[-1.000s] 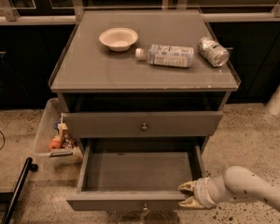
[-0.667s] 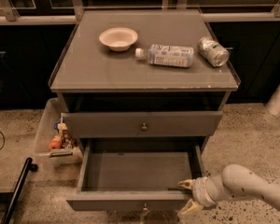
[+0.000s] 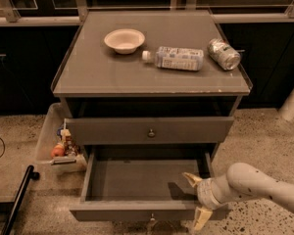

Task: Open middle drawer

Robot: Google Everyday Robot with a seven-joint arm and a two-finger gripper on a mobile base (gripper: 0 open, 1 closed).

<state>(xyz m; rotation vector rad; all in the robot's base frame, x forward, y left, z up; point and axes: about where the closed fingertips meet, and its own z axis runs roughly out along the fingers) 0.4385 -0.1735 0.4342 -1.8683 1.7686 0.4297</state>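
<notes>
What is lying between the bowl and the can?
A bottle on its side lies between the bowl and the can, seen in the camera view. The gripper is far below, open at the middle drawer's right front corner.

The one camera looks from above and in front of a grey cabinet (image 3: pixel 98 77), tilted steeply down, so the cabinet top is seen almost in full toward 12 o'clock and the inside of a pulled-out drawer (image 3: pixel 137 180) lies open toward 6 o'clock. It faces the cabinet front squarely (the sides taper evenly). It is near enough that the cabinet fills most of the view, with speckled floor (image 3: pixel 264 131) at 3 and 9 o'clock. The arm (image 3: pixel 264 187) enters from 4 o'clock, and the gripper (image 3: pixel 192 202) sits at 5 o'clock, at the drawer's right front corner.
</notes>
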